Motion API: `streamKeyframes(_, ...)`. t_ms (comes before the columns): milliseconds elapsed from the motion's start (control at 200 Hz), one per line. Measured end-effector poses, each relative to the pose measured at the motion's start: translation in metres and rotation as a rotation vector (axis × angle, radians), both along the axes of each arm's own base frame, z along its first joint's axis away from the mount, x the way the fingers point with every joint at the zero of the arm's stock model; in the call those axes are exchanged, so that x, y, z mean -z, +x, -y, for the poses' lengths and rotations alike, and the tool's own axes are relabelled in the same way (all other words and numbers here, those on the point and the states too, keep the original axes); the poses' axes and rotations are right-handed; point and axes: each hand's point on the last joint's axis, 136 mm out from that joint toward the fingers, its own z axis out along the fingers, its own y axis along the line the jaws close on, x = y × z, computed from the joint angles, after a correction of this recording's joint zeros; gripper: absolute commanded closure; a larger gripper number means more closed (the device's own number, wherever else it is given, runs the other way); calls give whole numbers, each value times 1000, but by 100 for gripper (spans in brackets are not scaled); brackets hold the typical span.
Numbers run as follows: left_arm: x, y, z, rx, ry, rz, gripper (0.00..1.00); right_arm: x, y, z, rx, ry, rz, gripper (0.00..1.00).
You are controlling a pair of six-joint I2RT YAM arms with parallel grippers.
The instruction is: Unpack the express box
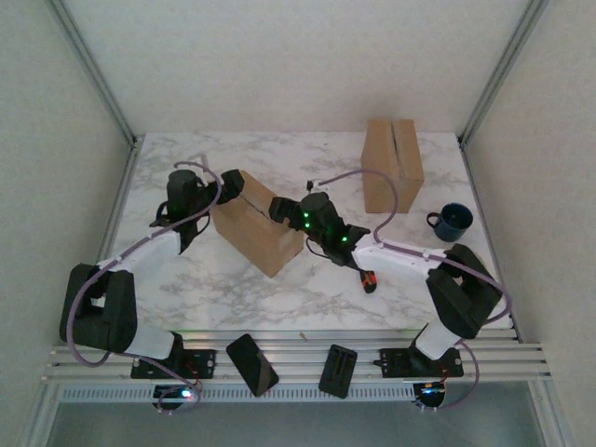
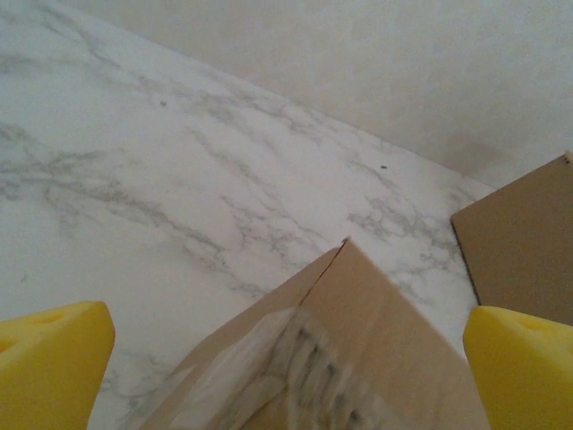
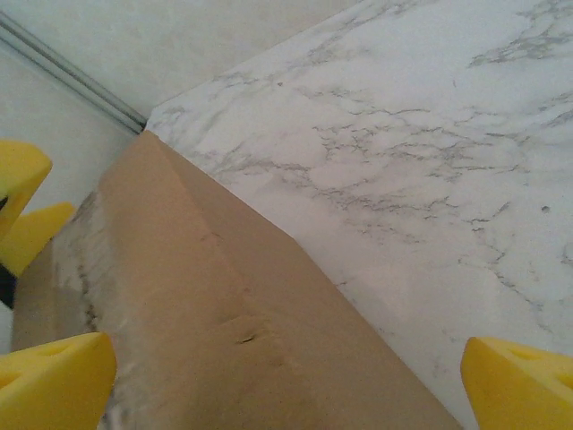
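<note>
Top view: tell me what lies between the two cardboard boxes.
The right gripper, at the near box, plus its lilac cable; otherwise bare table up to the far box, as the top view shows.

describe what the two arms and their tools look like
Left arm and right arm match: white forearm shells between chunky black joints, with a lilac cable looping along each. Green lights glow on the right wrist. The tool fingers are bright yellow wedges.
</note>
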Motion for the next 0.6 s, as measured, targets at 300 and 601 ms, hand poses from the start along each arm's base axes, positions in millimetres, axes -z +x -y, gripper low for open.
streamKeyframes(300,-45,2,-9,-37,32,48,0,-49,-30,101,50,-231,-81,1)
streamKeyframes(601,-33,3,-27,-135,52,-81,0,-8,-87,208,25,-468,-361,1)
